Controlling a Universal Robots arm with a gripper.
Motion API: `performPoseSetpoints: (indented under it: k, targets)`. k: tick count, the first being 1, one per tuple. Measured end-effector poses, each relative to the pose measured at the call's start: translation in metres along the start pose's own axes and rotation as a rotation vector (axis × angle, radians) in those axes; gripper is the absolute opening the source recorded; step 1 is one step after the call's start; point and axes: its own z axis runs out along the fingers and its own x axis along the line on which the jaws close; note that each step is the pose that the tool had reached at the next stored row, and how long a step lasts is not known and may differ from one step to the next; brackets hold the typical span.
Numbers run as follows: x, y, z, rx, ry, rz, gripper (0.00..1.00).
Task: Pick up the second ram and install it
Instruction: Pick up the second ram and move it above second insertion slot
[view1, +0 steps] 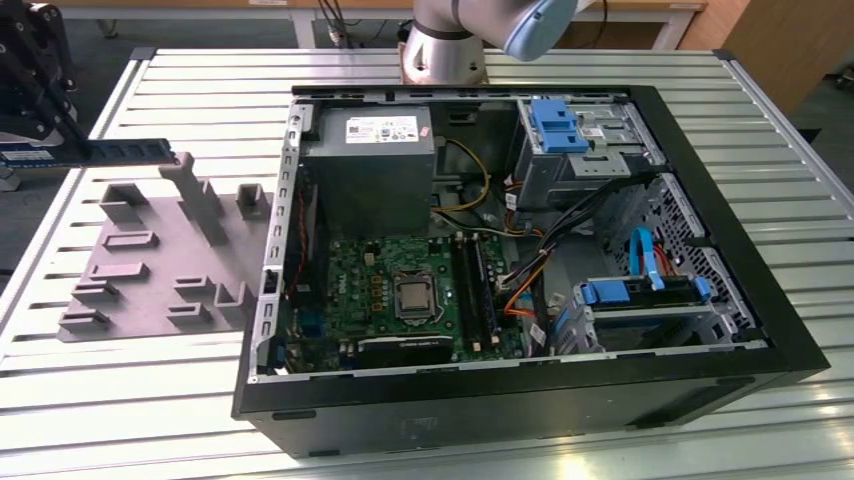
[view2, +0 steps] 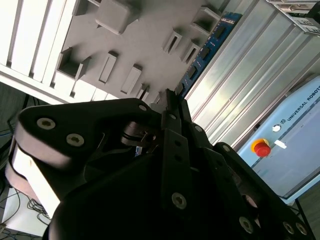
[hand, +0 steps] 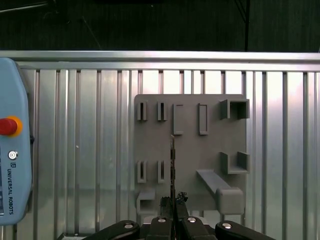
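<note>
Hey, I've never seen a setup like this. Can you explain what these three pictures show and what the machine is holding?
It is one robot arm at a slatted metal table. The exterior view looks from outside at an open computer case and a grey holder plate. Both wrist views come from cameras riding on the arm, looking past its gripper. The gripper is shut on a long thin memory stick, held over the plate. A control pad with a red button lies nearby.

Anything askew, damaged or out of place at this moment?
Nothing stands out. The gripper holds the second ram in its jaws, roughly level over the grey fixture. The open computer case looks intact.
</note>
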Motion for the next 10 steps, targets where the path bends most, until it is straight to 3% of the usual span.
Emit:
performPoseSetpoints:
  k: [10]
  targets:
    - [-0.0001, -0.0052, 0.0, 0.0, 0.0, 0.0, 0.14]
